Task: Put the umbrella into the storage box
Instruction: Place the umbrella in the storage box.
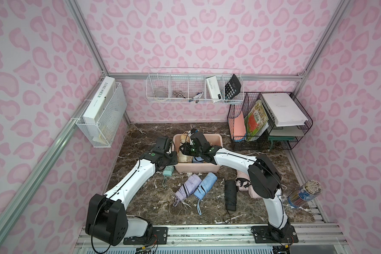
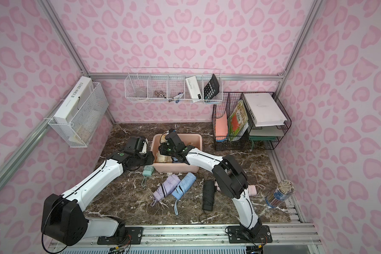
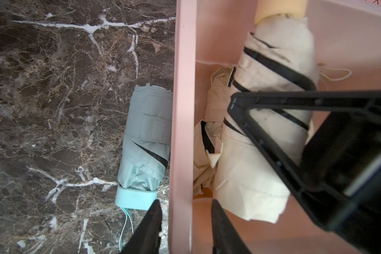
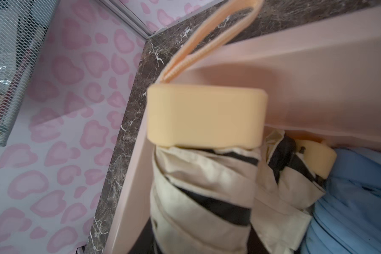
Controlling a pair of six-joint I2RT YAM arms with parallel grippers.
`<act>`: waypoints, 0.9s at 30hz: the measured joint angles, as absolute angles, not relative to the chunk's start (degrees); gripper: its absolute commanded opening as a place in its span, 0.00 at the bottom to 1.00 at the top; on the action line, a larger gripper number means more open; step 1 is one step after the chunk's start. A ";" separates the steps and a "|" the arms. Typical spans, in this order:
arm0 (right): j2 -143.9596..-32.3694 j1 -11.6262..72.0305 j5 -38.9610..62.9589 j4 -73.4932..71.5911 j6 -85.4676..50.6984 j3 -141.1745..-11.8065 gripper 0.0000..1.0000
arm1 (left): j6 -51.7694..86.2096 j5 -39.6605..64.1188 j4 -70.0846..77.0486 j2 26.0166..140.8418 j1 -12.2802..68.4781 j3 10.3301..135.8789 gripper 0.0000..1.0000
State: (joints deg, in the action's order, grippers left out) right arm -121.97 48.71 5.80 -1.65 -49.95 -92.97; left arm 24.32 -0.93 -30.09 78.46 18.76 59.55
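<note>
The peach-pink storage box [image 1: 207, 136] [image 2: 186, 137] stands mid-table. My right gripper [image 1: 186, 150] is shut on a cream umbrella [image 4: 202, 198] [image 3: 273, 72] with black trim and a peach handle [image 4: 207, 114]. It holds the umbrella tilted inside the box along the left wall, and its fingers [image 3: 273, 96] clasp the fabric. My left gripper [image 3: 186, 201] [image 1: 173, 154] is open. It straddles the box's left wall [image 3: 183, 110], one finger outside and one inside. A second cream umbrella and a blue umbrella [image 4: 350, 198] lie in the box.
A mint umbrella [image 1: 168, 170] [image 3: 145, 136] lies against the box's outer left wall. Lilac [image 1: 188, 187], light blue [image 1: 205, 187], black [image 1: 230, 194] and pink [image 1: 242, 182] umbrellas lie in front. A black wire file rack [image 1: 268, 121] stands back right, and a pencil jar [image 1: 306, 193] stands right.
</note>
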 measured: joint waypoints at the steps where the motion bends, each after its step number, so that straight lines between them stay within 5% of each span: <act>1: -122.72 48.62 6.20 -1.65 -50.63 -93.19 0.16 | 24.29 -0.93 -30.13 78.63 18.76 59.55 0.35; 5: -125.16 48.53 7.64 -1.54 -51.88 -94.41 0.24 | 24.32 -0.54 -30.13 78.96 18.76 59.55 0.34; 12: -127.74 48.64 7.42 -1.21 -51.90 -97.27 0.62 | 24.29 -0.32 -30.33 79.00 18.76 59.77 0.35; 16: -127.07 48.62 6.39 -0.05 -50.76 -97.30 0.72 | 24.29 -0.34 -30.48 78.65 18.76 59.94 0.36; 21: -123.55 48.75 4.62 -0.14 -49.19 -95.92 0.73 | 24.32 -0.40 -30.50 78.02 18.76 59.96 0.39; 27: -118.96 49.36 1.89 0.12 -45.78 -93.97 0.51 | 24.93 -1.02 -30.50 76.18 18.76 60.05 0.39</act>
